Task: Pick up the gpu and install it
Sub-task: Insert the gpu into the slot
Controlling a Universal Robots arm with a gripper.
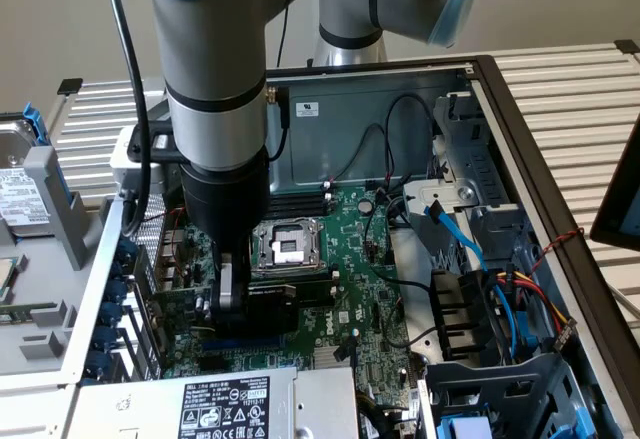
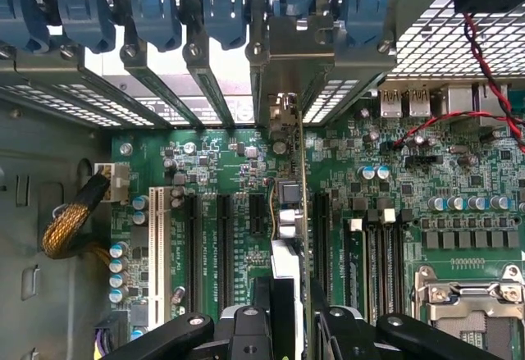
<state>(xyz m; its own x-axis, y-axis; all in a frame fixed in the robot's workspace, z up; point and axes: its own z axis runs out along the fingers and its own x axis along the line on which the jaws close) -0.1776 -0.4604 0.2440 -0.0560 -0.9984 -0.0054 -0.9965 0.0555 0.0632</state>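
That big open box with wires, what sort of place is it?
Likely a computer-building workbench: an open computer case, its green motherboard, and a robot gripper holding the gpu inside.

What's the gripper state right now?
Gripper: closed on the gpu, card held on edge between the fingers.

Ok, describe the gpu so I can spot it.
In the open case, find the green motherboard. Among its slots near the blue latches, the gpu is the one card standing on edge, clamped between the fingers; neighbouring slots are bare.
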